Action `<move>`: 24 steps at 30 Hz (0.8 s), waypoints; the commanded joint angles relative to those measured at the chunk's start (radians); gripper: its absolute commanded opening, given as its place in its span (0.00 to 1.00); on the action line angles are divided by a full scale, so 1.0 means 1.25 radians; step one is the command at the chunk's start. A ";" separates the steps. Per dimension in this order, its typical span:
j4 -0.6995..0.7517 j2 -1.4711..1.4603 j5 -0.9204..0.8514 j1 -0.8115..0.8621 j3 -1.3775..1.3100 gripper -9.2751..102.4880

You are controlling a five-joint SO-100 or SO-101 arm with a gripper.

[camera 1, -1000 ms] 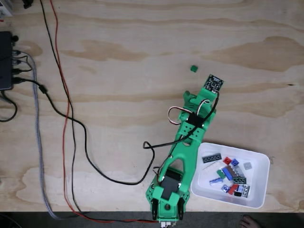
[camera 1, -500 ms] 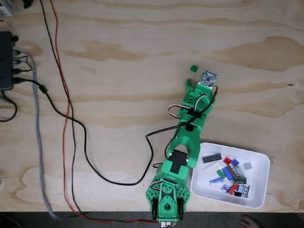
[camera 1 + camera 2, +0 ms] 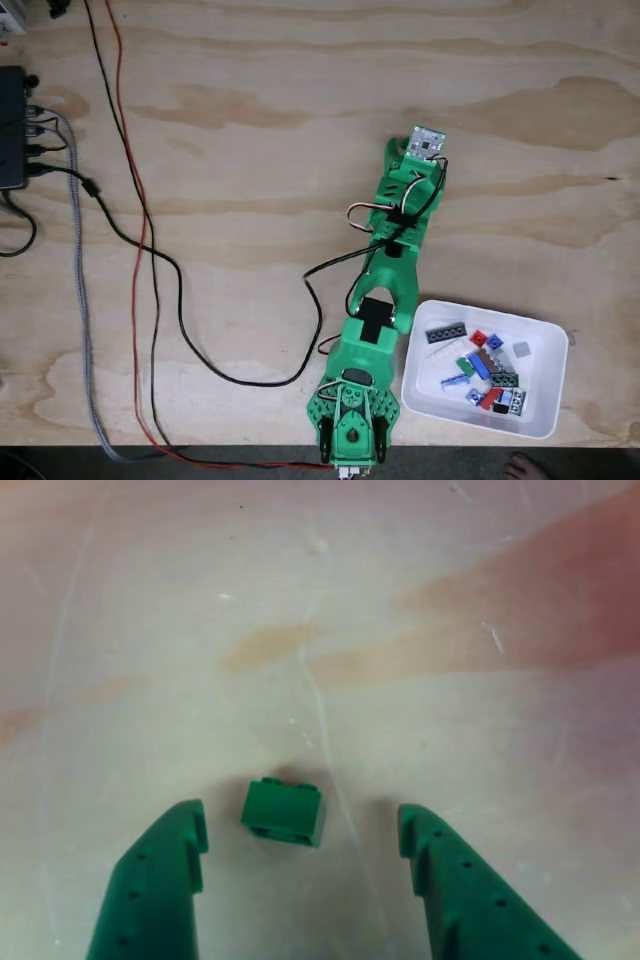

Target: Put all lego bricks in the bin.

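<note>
A small green lego brick lies on the plywood table in the other view. It sits between the two green fingers of my gripper, nearer the left finger and touching neither. The gripper is open. In the fixed view the gripper is stretched up from the arm's base at the bottom edge and covers that brick. The bin, a shallow white tray, stands at the lower right beside the base. It holds several lego bricks in red, blue, green, grey and black.
A black box sits at the left edge of the fixed view, with black, red and grey braided cables running down the left side to the arm's base. A person's toe shows below the table edge.
The arm has stretched up and to the left. Its gripper now stands over the green brick, which earlier lay uncovered just ahead of it.
</note>
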 commanded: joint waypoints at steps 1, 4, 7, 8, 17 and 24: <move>-0.027 0.007 -0.005 -0.002 -0.065 0.27; -0.036 -0.005 -0.011 -0.009 -0.066 0.26; -0.043 -0.012 -0.013 -0.015 -0.066 0.23; -0.047 -0.017 -0.018 -0.017 -0.066 0.22; -0.048 -0.021 -0.027 -0.028 -0.065 0.14; -0.060 -0.029 -0.042 -0.023 -0.077 0.10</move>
